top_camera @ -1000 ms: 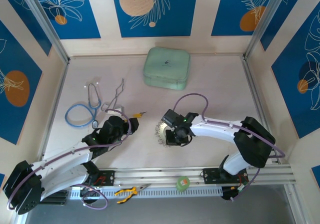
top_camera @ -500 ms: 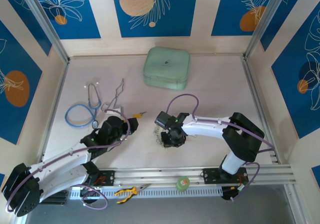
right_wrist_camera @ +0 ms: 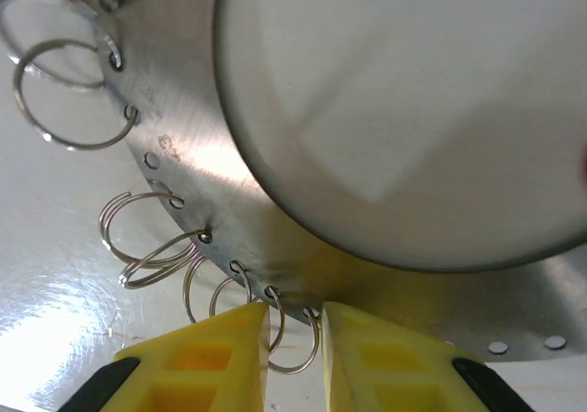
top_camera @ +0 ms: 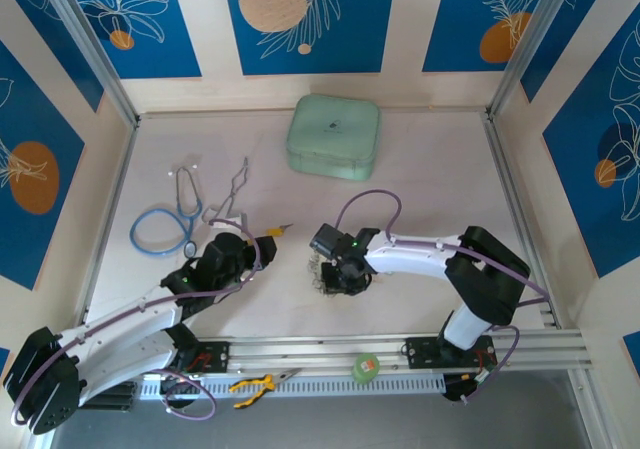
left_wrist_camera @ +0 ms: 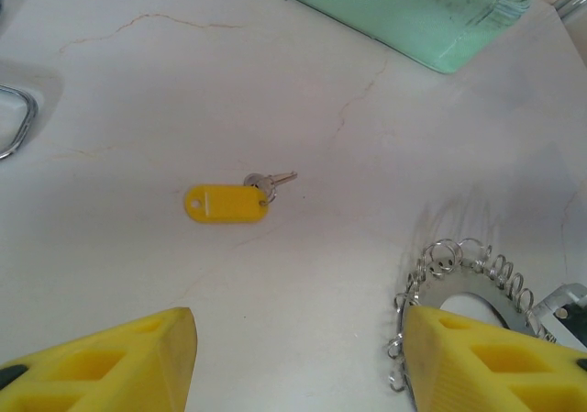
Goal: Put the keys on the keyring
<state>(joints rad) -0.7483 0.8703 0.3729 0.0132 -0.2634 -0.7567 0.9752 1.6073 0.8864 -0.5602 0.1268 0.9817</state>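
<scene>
The right gripper (right_wrist_camera: 293,318) is slightly open at the keyring (right_wrist_camera: 193,183), its yellow fingertips (right_wrist_camera: 240,334) close to one small wire loop at the ring's rim, bottom centre of the right wrist view. The left gripper (left_wrist_camera: 298,325) is spread wide and holds nothing. Above it a yellow-tagged key (left_wrist_camera: 227,203) lies flat mid-frame on the pale table (left_wrist_camera: 138,91), with the keyring at lower right.

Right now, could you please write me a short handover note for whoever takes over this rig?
Left gripper: open, empty, hovering short of the yellow-tagged key, which lies flat on the table.
Right gripper: part open at the rim of the keyring.
Keyring not yet gripped; the loops in view carry no key.
Left: pick up the key and thread it onto a loop.
</scene>
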